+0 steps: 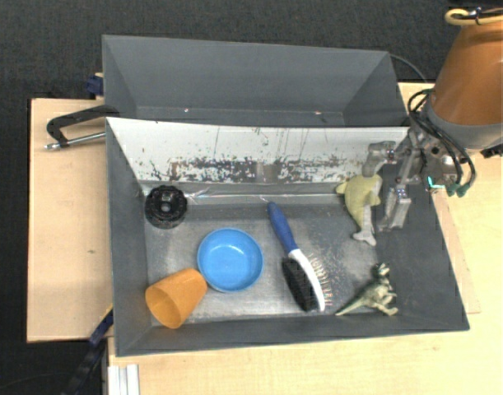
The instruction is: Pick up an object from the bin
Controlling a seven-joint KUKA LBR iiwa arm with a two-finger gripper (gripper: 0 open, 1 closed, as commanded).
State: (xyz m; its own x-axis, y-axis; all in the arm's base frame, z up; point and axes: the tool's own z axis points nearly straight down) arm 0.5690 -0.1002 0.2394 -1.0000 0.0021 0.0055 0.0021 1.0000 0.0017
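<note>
Your gripper (393, 202) hangs in the far right corner of the bin (235, 89), just beside a pale yellow-green floppy thing (360, 194). You cannot tell whether it is open or closed. Centre it over that piece before closing, then lift straight up, clear of the right wall.

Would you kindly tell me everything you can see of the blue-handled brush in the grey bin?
The blue-handled brush lies on the floor of the grey metal bin, right of centre. Its slim blue handle, plastic by the look, points toward the back wall and slightly left; its black oval head points forward, with pale bristles showing along its right side. It lies just right of the round blue bowl, apart from it, and nothing else touches it.
</note>
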